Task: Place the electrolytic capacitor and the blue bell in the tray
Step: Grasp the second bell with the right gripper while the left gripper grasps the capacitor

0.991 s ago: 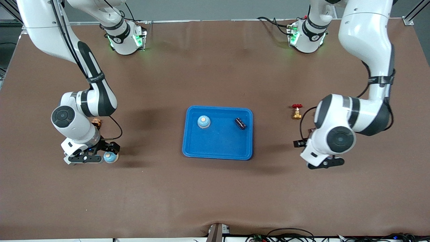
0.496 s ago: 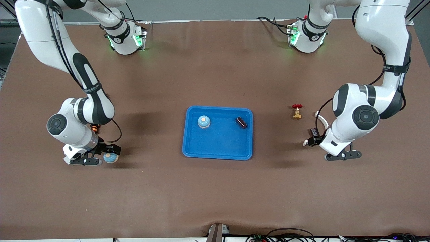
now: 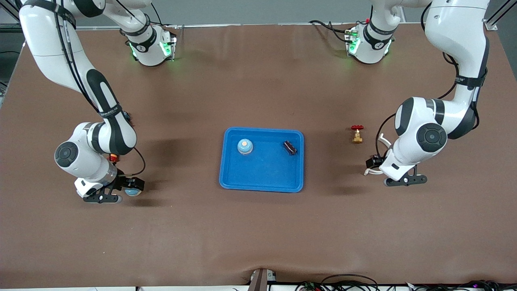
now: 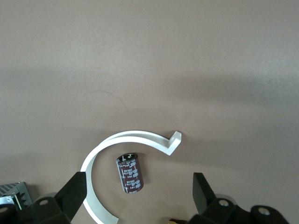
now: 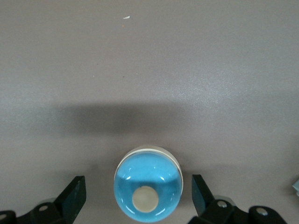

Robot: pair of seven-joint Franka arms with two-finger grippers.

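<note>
Brown worktop: both arms bent low at its two ends, the left having drifted outward from the tray. Tray holds a blue bell and capacitor. Left tool, jaws apart, over a second capacitor; right tool, apart, over another bell.

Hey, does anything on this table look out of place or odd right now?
Nothing is spilled or damaged. One oddity: the tray already holds a blue bell and a capacitor, yet a second bell sits under the open right gripper and a second capacitor under the open left gripper.
</note>
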